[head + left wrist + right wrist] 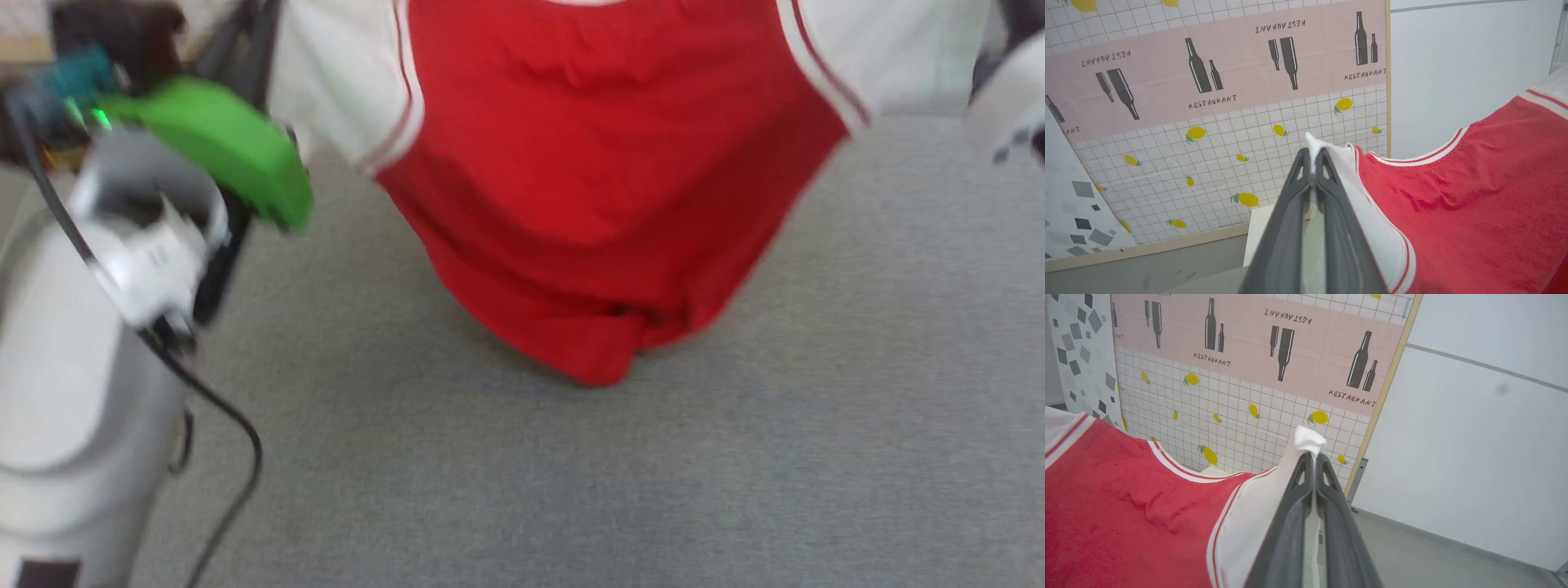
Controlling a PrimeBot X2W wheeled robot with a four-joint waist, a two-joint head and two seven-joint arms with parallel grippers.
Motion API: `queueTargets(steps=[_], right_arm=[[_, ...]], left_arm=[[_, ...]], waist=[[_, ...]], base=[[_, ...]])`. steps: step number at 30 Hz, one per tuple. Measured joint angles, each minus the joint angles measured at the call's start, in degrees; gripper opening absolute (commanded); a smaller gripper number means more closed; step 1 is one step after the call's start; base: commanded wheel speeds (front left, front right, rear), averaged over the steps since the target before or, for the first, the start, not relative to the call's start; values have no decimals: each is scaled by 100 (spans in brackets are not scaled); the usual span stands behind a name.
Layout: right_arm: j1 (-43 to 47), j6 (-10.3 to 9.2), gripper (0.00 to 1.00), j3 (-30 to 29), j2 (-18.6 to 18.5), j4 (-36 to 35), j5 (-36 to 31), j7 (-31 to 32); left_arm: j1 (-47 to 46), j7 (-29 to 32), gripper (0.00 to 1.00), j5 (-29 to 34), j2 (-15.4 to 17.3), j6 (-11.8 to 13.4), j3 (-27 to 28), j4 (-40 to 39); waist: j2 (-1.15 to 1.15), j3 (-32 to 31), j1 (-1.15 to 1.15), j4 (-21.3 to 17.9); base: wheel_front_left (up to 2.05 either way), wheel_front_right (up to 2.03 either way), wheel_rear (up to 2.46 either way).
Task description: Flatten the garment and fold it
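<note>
Red garment (604, 163), pinched, left fingers (1286, 228), right fingers (1288, 531)

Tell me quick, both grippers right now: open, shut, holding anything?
Left gripper: closed, holding the garment by its white fabric.
Right gripper: closed, holding the garment by white fabric on its other side.
</note>
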Motion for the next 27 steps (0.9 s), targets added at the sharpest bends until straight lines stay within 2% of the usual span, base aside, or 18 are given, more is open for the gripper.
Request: queueTargets(steps=[8, 16, 22, 27], right_arm=[[-1284, -1, 0, 425, -94, 292, 11, 57], [-1822, -1, 0, 802, -183, 410, 201, 322], [-2135, -1, 0, 1010, -199, 719, 307, 665], [-2649, 1, 0, 1625, -463, 1034, 163, 768]], left_arm=[[-1351, 737, 0, 37, 43, -140, -77, 135], [-2066, 1493, 0, -97, -11, -133, -132, 127], [-2337, 2024, 0, -213, -75, 31, -147, 405], [-2906, 1805, 0, 5, -245, 287, -121, 938]], waist=[[0, -269, 0, -272], [0, -239, 0, -387], [0, -8, 0, -445], [0, 347, 0, -471]], base=[[0, 0, 0], [0, 0, 0], [0, 0, 0], [0, 0, 0]])
